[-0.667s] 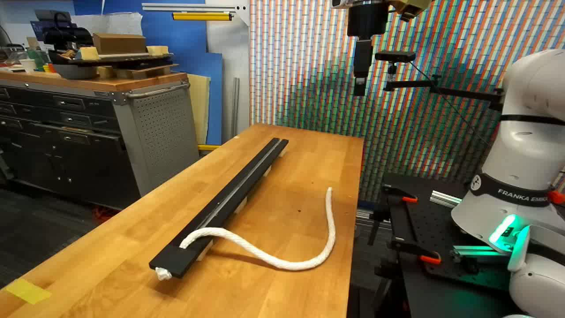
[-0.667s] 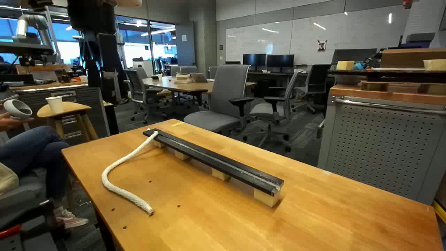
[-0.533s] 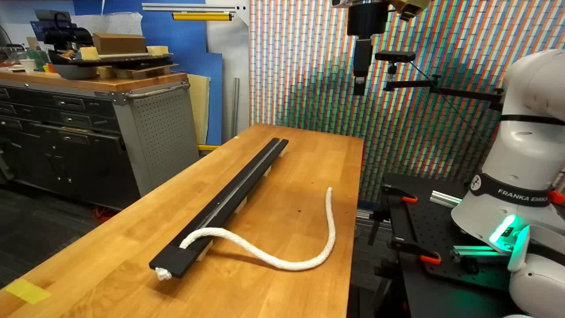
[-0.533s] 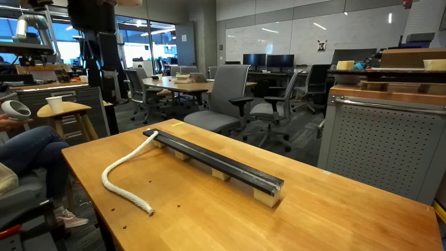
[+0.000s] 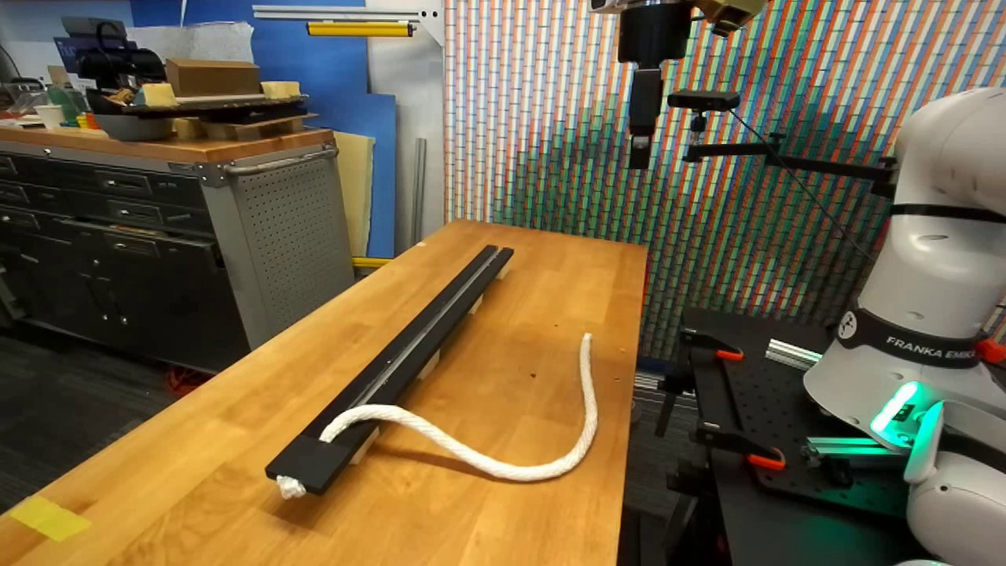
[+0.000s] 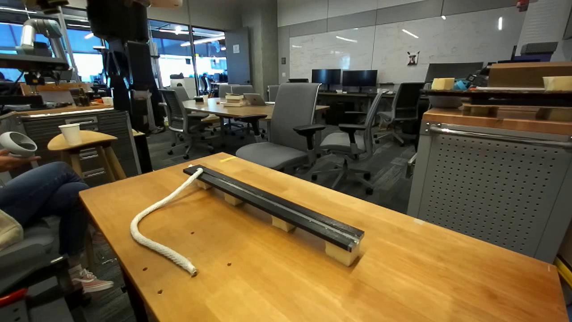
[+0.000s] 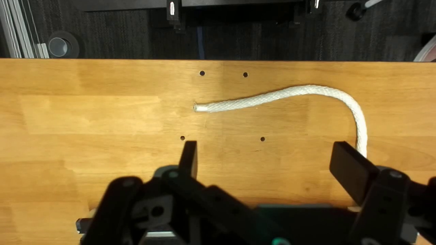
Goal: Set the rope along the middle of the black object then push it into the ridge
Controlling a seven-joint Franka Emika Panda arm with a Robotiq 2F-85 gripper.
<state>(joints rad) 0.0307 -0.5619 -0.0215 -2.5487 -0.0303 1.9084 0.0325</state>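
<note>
— Your gripper (image 7: 265, 153) hangs above the table (image 7: 102, 119), 2 fingers (image 7: 352, 172) spread wide apart! Where's the rope (image 5: 523, 473)?
— Look, it meets your bar (image 5: 410, 339) near 1 end, then curves away across the table!

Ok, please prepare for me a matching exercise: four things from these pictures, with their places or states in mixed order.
1. rope
2. black bar
3. gripper
4. yellow strip

A. open, above the table
B. curving from the black bar onto the table
C. lying flat, apart from the black bar
D. raised on pale blocks

Pairs: 1-B; 2-D; 3-A; 4-C
</note>
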